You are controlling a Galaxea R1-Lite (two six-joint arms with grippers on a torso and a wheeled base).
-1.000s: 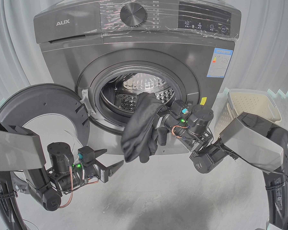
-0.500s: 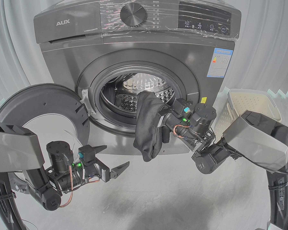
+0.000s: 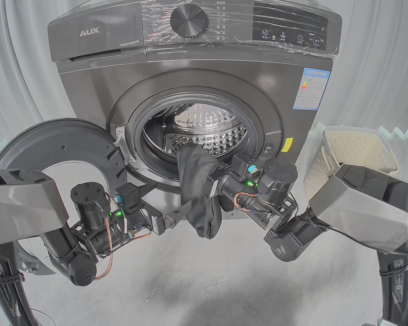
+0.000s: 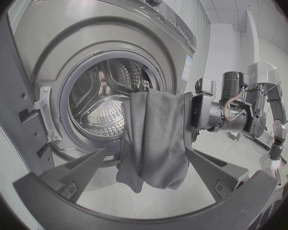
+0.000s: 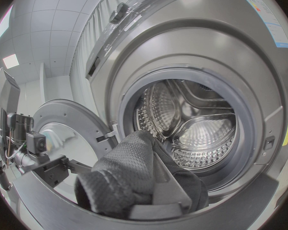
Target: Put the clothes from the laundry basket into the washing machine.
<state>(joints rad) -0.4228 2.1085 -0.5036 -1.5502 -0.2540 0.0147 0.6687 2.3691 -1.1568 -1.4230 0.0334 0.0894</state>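
— While the right gripper [image 3: 211,183] is clamped on the dark garment [image 3: 196,191], which hangs over the lower lip of the washing machine [image 3: 99,82] opening, how would you finish this step?
— Carry it deeper, I'd say, well over the drum [image 3: 204,121] before letting go. The tail dangles outside, so the left gripper [image 3: 168,199], jaws spread wide just beside it, could lift that hem in.
— What's changed from a second ago?
— The right arm has shifted toward the door [image 3: 54,146], taking the cloth along. The left arm has risen from low down towards the hem. The laundry basket [image 3: 353,148] hasn't moved
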